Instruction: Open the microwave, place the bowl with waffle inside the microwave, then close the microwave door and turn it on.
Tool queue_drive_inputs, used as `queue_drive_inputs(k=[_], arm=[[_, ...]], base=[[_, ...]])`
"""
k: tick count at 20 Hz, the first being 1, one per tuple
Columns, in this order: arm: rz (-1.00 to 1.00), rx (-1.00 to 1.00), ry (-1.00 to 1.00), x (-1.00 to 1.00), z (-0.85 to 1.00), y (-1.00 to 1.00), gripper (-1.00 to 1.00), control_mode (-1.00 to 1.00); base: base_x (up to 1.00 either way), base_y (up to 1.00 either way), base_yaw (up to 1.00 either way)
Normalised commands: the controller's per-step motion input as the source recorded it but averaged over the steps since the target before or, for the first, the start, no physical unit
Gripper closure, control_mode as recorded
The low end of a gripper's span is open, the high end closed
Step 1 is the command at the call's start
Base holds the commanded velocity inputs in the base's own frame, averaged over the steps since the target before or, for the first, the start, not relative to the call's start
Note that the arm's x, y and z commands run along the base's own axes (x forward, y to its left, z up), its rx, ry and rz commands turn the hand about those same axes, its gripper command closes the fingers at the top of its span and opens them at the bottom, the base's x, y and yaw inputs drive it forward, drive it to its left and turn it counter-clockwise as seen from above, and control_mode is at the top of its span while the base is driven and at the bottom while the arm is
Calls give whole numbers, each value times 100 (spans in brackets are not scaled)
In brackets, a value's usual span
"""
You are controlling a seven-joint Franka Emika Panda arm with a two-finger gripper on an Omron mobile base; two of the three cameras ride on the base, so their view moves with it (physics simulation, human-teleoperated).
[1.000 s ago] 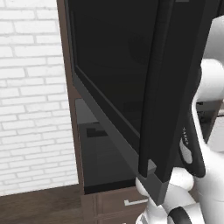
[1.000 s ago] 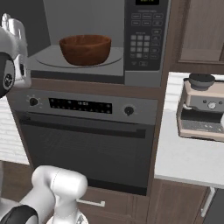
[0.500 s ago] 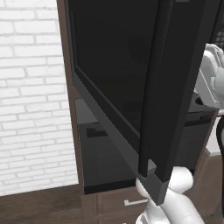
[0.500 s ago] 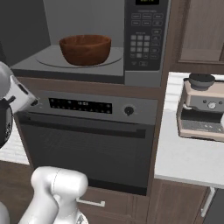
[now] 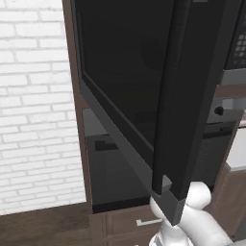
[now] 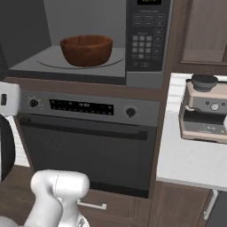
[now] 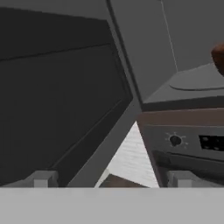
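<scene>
Arm: rose from the base, its white link low in the right base view.
Gripper (image 7: pixel 111 178): jaws stood wide apart (nothing between the fingertips (image 7: pixel 43 178)).

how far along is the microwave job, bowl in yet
Done: the microwave door stands swung wide open, and the bowl sits on the turntable inside the microwave. In hand: nothing is gripped; the end effector is open and empty, facing the inner side of the open door. Left: swing the door shut, then start it on the keypad.
</scene>
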Motion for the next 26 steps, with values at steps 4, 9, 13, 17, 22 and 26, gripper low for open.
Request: queue_drive_inputs(k=[4, 9, 13, 17, 22, 26], arm=[[48, -66, -42, -100, 24, 0, -100, -100], [44, -69, -48, -92, 2, 14, -100, -100], [29, -66, -53, -66, 0, 66, -100, -100], [13, -46, -38, -42, 0, 63, -100, -100], [7, -38, -33, -56, 0, 33, -100, -100], [8, -41, -32, -64, 0, 50, -100, -100]], base=[[0, 0, 0], [0, 0, 0], [0, 0, 0], [0, 0, 0], [0, 0, 0], [0, 0, 0]])
